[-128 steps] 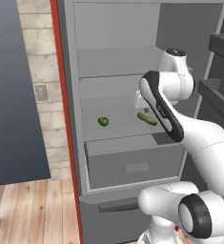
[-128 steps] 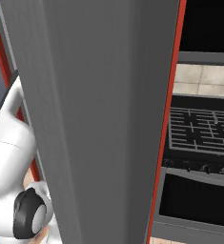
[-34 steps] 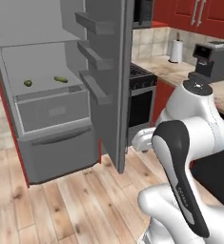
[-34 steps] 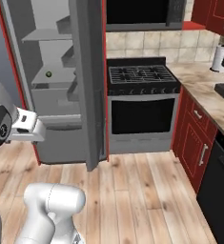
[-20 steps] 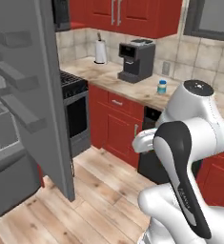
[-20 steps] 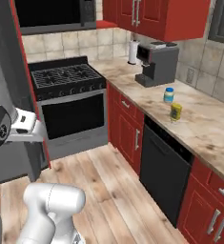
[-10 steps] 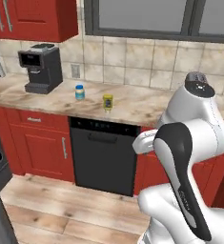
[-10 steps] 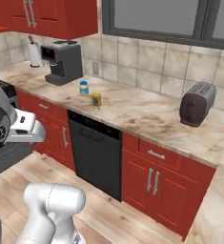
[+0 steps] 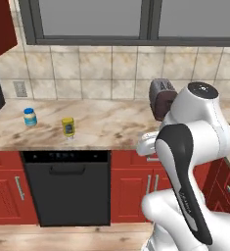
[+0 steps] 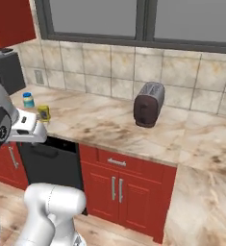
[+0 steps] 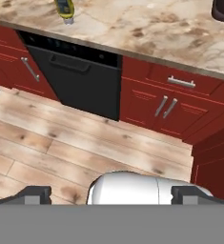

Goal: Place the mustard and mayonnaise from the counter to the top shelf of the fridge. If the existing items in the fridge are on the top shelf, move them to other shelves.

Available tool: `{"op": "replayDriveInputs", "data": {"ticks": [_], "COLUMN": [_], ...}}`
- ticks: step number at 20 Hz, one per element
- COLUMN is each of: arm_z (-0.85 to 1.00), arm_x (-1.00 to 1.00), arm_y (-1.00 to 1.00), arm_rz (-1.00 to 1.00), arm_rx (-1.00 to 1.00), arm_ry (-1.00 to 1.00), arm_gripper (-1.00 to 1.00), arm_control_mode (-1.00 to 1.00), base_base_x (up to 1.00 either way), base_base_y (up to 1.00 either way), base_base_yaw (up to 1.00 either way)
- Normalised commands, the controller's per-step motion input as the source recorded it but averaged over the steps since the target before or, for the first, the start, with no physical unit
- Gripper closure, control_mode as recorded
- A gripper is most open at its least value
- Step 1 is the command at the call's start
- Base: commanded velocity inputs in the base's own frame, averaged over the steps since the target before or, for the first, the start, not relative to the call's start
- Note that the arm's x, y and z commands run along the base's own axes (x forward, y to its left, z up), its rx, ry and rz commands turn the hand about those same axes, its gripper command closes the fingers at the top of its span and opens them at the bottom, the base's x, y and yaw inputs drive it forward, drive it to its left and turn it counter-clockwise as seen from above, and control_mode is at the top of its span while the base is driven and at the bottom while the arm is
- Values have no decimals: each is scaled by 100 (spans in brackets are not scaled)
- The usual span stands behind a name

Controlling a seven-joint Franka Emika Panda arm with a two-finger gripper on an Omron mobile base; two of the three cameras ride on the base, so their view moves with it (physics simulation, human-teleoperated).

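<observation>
With both condiments waiting on the worktop [image 9: 111,125], the robot faces the red cabinets, its pincer [image 11: 111,193] spread wide and empty above the wooden floor.

Judging by the scene, the step in hand is the approach for a first pick: the arm is drawn in close to the body, well short of the mustard [image 9: 68,127], which stands cap-down near the worktop's front edge above the black dishwasher [image 9: 65,188]. The mayonnaise [image 9: 30,116] sits just beyond it to the left, nearer the tiled wall. The next move likely calls for reaching out and lowering the pincer around one of them. The mustard is a small yellow bottle with a dark label; the mayonnaise is a squat, blue-lidded jar. A dark toaster [image 10: 148,104] stands well apart.
</observation>
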Motion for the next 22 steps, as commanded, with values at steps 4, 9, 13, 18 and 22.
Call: {"op": "replayDriveInputs", "data": {"ticks": [4,9,13,18,22], "arm_z": [0,0,0,0,0], "arm_x": [0,0,0,0,0], "arm_y": [0,0,0,0,0], "arm_rz": [0,0,0,0,0], "arm_rx": [0,0,0,0,0], "arm_ry": [0,0,0,0,0], "arm_gripper": [-100,-100,-100,-100,-100], "arm_control_mode": [100,100,100,100,100], "base_base_x": [67,61,41,31,28], "base_base_y": [14,28,56,72,66], "base_base_yaw": [-14,-17,-19,-17,-14]}}
